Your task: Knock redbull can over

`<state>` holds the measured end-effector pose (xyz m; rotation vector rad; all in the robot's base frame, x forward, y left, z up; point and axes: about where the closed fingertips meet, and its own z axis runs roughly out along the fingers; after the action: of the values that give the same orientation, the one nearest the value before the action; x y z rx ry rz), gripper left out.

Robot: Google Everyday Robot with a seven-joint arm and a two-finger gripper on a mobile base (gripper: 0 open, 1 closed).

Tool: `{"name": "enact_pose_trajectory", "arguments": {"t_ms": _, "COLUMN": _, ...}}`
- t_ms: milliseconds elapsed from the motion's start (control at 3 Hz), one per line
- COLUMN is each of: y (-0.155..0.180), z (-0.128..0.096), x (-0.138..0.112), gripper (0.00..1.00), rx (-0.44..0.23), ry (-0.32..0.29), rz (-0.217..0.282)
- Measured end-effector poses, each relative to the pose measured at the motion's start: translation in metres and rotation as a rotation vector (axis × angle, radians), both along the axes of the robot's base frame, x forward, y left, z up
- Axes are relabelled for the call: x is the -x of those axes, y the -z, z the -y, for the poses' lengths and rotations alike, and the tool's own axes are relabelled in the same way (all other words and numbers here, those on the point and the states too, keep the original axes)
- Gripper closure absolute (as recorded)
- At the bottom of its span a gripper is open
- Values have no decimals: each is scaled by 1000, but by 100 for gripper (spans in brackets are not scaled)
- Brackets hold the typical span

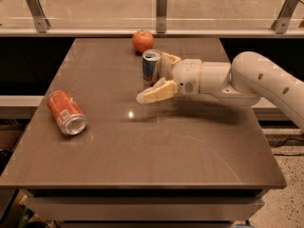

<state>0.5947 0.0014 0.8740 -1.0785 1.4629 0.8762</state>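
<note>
A: Where does the gripper (153,78) stand?

B: Low over the table (190,146), jaws spread wide and holding nothing. The redbull can (152,66) stands upright right at it, seemingly between the two fingers. One finger is in front of the can and lower, the other just behind it. Whether either touches the can cannot be told.

A: What could spoil the knock?

B: Mostly a push that lands too low. A slim can struck near its base would likely slide across the smooth top rather than tip.

A: And a push too hard?

B: The apple (143,41) sits just beyond the gripper, close behind the redbull can. Toppled that way, the can could send the apple rolling toward the far edge. The apple could also prop the can and stop it falling flat.

A: Anything else?

B: If the jaws closed, the robot would be gripping the can, not felling it. Once down, a round can may also roll off the table. The soda can (66,112) lies on its side well apart from the gripper, out past its fingertips, and looks out of harm's way.
</note>
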Motion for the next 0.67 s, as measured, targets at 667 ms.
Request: {"name": "enact_pose_trajectory", "arguments": {"t_ms": 667, "y": 9, "z": -14, "x": -1, "gripper": 41, "rx": -58, "ry": -26, "rz": 10}}
